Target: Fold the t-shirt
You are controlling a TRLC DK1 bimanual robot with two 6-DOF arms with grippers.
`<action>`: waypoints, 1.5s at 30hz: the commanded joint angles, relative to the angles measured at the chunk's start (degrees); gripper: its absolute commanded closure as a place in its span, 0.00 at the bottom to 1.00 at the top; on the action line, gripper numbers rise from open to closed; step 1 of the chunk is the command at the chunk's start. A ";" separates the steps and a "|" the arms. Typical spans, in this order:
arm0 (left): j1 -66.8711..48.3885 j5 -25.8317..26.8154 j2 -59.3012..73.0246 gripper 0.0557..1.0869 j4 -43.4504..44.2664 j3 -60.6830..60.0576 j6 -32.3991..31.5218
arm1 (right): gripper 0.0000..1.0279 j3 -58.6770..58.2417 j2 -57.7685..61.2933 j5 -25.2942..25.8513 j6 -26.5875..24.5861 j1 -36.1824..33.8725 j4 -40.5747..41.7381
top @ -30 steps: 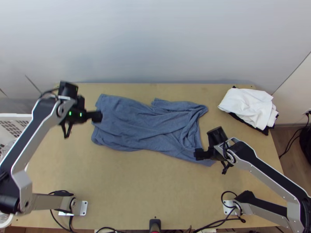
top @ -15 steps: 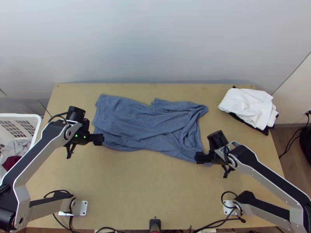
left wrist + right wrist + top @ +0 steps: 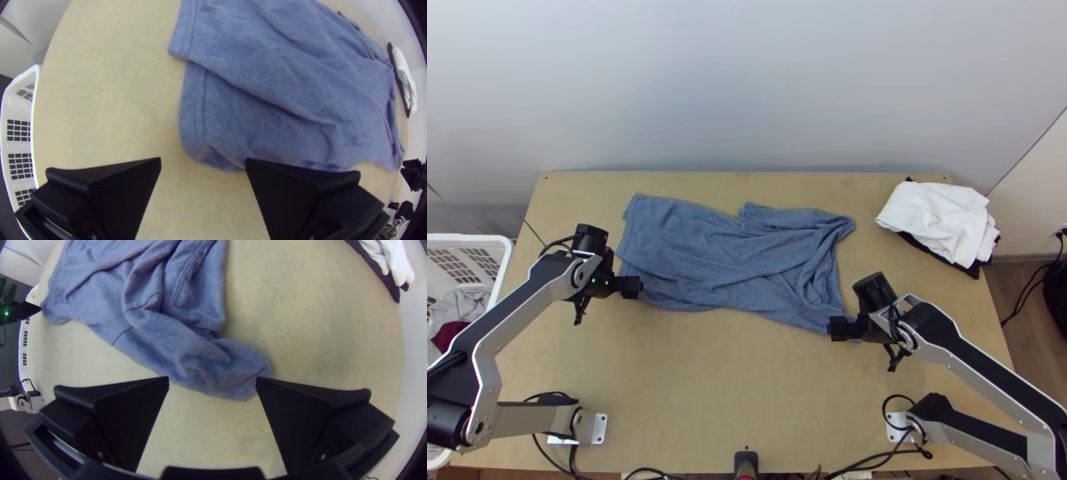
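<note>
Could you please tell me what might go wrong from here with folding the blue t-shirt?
The left claw is open at a corner of the t-shirt whose hem looks stepped, perhaps layered, so it might catch only part of the cloth.
The right claw is open by a rumpled corner; gripping there could press creases into the fold.
Wrinkles run between both corners, so an uneven pull might skew the shirt.

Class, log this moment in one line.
blue t-shirt: wrinkled on table | left gripper: open, near hem | right gripper: open, near sleeve
</note>
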 commanded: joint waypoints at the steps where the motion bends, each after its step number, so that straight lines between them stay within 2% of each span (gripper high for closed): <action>1: 1.05 0.26 3.39 0.17 3.78 -0.68 -0.36 | 0.11 -0.20 -0.18 0.11 0.26 0.17 -0.29; 6: 0.79 0.97 3.39 0.37 8.09 -1.91 -0.53 | 0.11 -0.20 -0.18 0.19 0.26 0.08 -0.29; 8: 0.70 1.76 2.78 0.55 9.67 -2.44 -0.53 | 0.11 -0.20 -0.18 0.28 0.26 0.08 -0.29; 12: 0.79 1.76 2.51 0.97 11.25 -2.88 -0.53 | 0.11 -0.46 -0.18 0.37 0.43 -0.01 -0.29; 21: 2.10 1.85 -2.32 0.96 8.61 -1.38 -1.24 | 0.11 -0.81 -0.09 0.37 0.70 0.08 0.06; 27: 2.28 1.85 -5.49 0.96 5.63 0.11 -2.38 | 0.12 -2.40 4.66 0.90 0.70 0.52 5.86; 31: 2.19 1.85 -5.92 0.96 4.13 1.78 -3.17 | 0.39 -1.69 7.56 1.43 0.61 0.43 9.99; 34: 2.19 1.85 -5.92 0.96 3.17 2.92 -3.96 | 0.46 -1.61 9.14 1.51 0.52 0.87 11.58; 35: 2.10 1.85 -6.01 0.96 2.64 3.36 -4.14 | 0.55 -1.43 9.05 1.60 0.08 1.49 11.66; 37: 2.10 1.85 -6.45 0.96 1.85 4.42 -4.40 | 0.92 -1.17 7.73 2.13 -2.29 2.19 13.42; 38: 2.10 1.85 -6.80 0.96 1.50 5.12 -4.49 | 0.97 -1.25 6.68 2.13 -2.82 2.28 14.65; 42: 2.72 1.76 -8.30 0.96 -1.58 9.60 -5.19 | 0.97 -0.64 1.76 4.24 -3.08 1.75 14.30; 45: 3.51 1.85 -9.18 0.96 -5.36 15.76 -6.07 | 0.97 3.76 -1.32 4.24 -4.75 -2.47 12.28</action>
